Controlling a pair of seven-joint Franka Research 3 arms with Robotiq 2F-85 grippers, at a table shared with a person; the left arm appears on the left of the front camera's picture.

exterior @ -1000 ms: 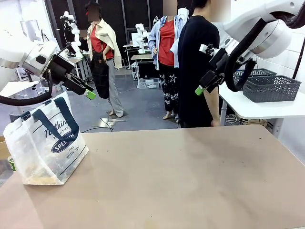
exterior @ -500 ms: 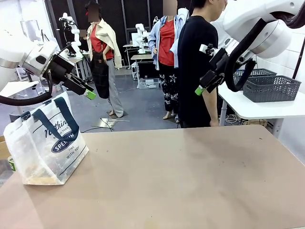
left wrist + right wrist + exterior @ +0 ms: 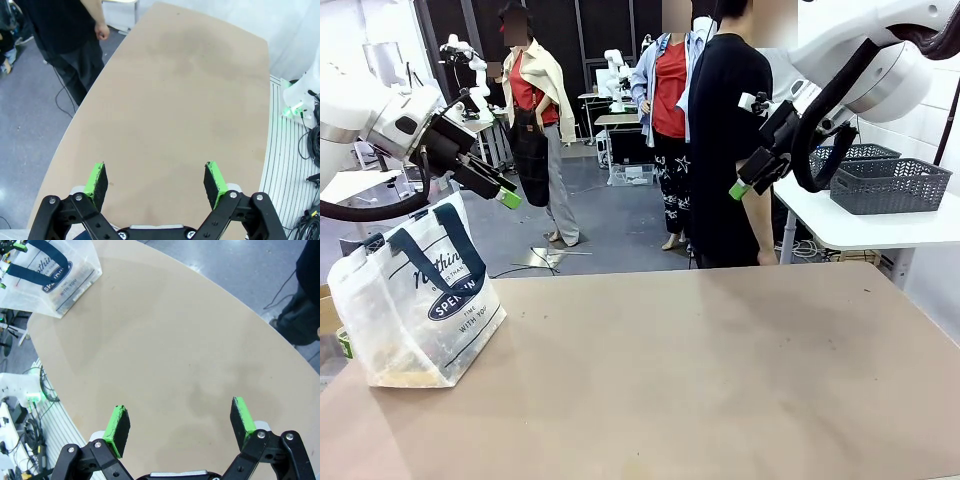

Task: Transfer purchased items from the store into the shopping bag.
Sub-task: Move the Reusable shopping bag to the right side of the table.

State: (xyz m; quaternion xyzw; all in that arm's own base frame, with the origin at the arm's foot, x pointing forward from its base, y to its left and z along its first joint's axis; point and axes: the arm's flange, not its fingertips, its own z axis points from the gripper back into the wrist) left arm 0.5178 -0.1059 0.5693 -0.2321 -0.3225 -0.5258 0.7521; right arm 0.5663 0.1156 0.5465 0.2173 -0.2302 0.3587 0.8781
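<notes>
From the front, the translucent whitish plastic shopping bag (image 3: 415, 300) with navy strap handles and navy lettering stands upright near the robot's left corner of the tan bench (image 3: 720, 370). Something tan shows dimly through its lower wall, but I cannot tell what. The left gripper (image 3: 508, 198) hangs in the air just above and beyond the bag, apart from it; from this angle its opening cannot be read. The right gripper (image 3: 740, 188) is raised high over the far right side, in front of a person in a black top (image 3: 730, 140) standing at the far edge. A dark grey lattice basket (image 3: 890, 185) sits on a white side table behind the right arm.

In the left wrist view, the left gripper (image 3: 156, 180) is spread wide with nothing between its green pads (image 3: 96, 180), looking down on bare bench surface; the person's hand (image 3: 102, 32) hangs beside the far edge.

In the right wrist view, the right gripper (image 3: 180, 425) is likewise wide and empty, with the bag (image 3: 55, 275) well away at the far corner.

No packaged goods lie on the bench, so this reads as a waiting step: either packing is finished or the next item has not arrived. The next move would call for an item to be located or handed over, then carried to the bag's open top between the handles.
</notes>
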